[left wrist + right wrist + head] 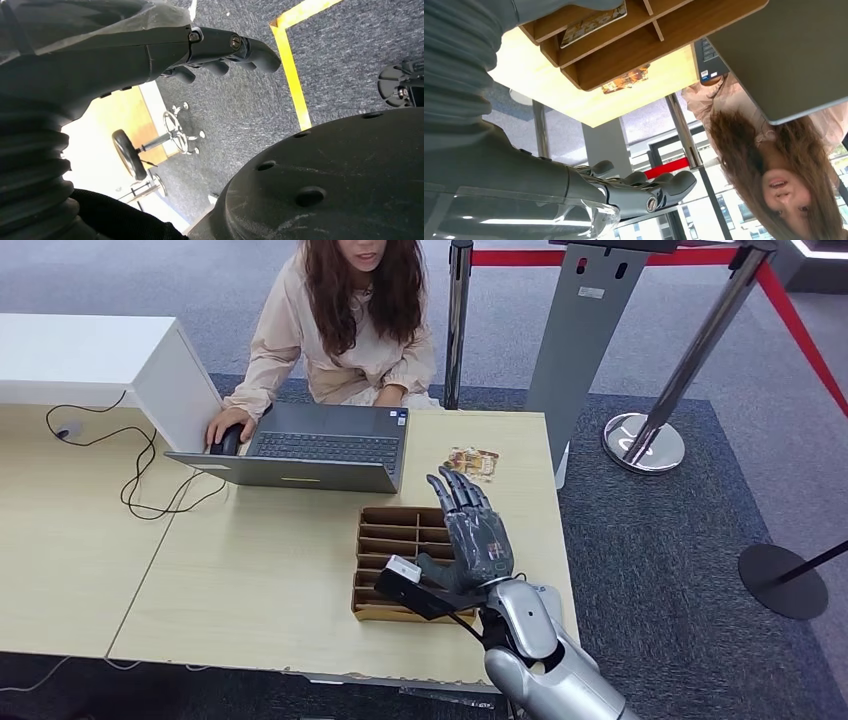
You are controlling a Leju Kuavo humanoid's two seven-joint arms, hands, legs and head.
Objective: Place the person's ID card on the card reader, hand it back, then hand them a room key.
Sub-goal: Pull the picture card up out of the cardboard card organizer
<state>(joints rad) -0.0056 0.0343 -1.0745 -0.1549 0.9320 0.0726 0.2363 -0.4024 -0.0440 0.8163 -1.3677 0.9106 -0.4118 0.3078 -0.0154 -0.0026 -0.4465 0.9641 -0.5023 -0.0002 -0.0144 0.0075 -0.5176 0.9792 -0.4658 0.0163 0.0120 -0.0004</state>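
The right hand (470,530) was seen with its fingers (455,490) stretched out straight and a bit apart, nothing pinched or held in them. It was hovering over the far right part of a brown divided organizer (395,540), fingertips reaching just past its far rim. In the right wrist view the same fingers (664,187) were caught straight and empty too. Whether the palm was actually touching the organizer couldn't be told tbh.

A patterned card (472,462) was lying flat on the counter (270,580), just past the fingertips, between the organizer and the counter's far right corner. Its print was orange and busy, but no writing could be read. Another printed card (594,22) was spotted in one of the organizer's slots from the right wrist view, text blurry there as well. A small black and white box (408,585) was seen over the organizer's near edge, by the wrist.

The left hand (220,55) was seen above grey carpet (250,110) with a yellow line (292,75), fingers gently curled and nothing held.

A grey laptop (310,450) was set open at the far edge of the counter, with a small blue sticker that couldn't be read. A person (345,320) was sitting behind it, one hand on a black mouse (228,440). Black cables (140,480) were trailing across the counter's left side.
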